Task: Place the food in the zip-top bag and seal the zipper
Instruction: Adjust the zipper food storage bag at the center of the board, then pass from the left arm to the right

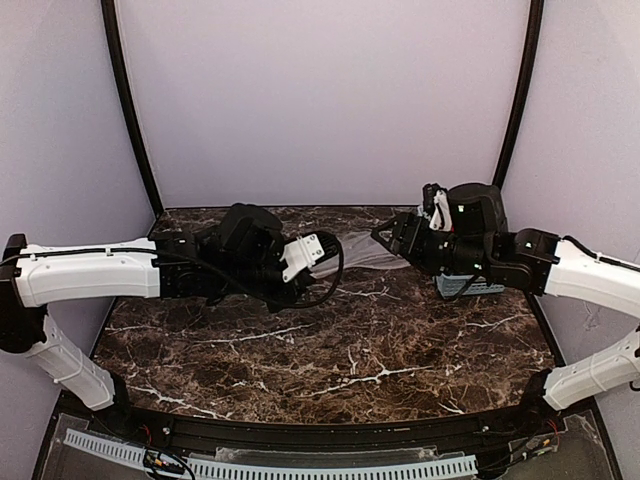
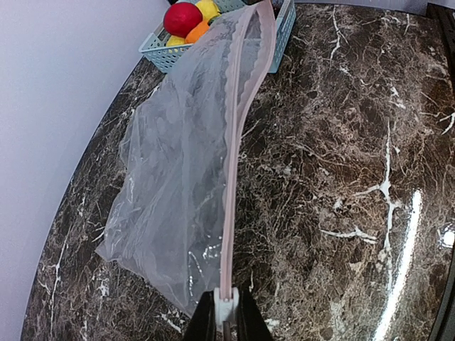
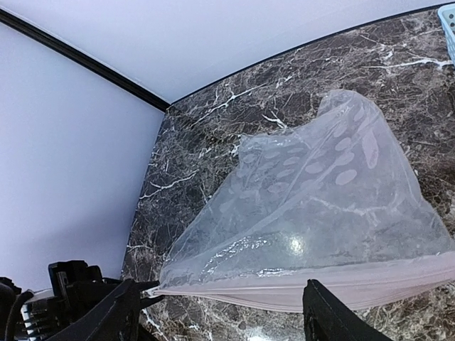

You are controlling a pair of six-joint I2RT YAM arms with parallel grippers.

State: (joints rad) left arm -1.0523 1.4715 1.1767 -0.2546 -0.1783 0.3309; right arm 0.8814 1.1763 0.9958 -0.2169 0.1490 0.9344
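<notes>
The left arm reaches in from the left, forearm level. The left gripper (image 1: 322, 252) points right and is clamped tight on the end of the whitish-pink zipper strip (image 2: 231, 199). This strip edges the clear floppy plastic zip-top bag with pale dots (image 1: 365, 252).

The right arm comes in from the right with its wrist bent toward the centre. The right gripper (image 3: 224, 312) stands wide, its fingers spread along the strip and holding nothing.

The bag hangs from the left gripper toward the right one over the far middle of the dark brown marble-patterned table (image 1: 330, 350). Its strip runs left to right, and its body sags away toward the far side.

A light-blue slatted plastic basket (image 2: 283, 32) sits on the table at the far right, partly under the right arm. In it lie a red toy apple (image 2: 183, 18), a yellow toy fruit (image 2: 207, 8) and an orange toy piece (image 2: 197, 32).
</notes>
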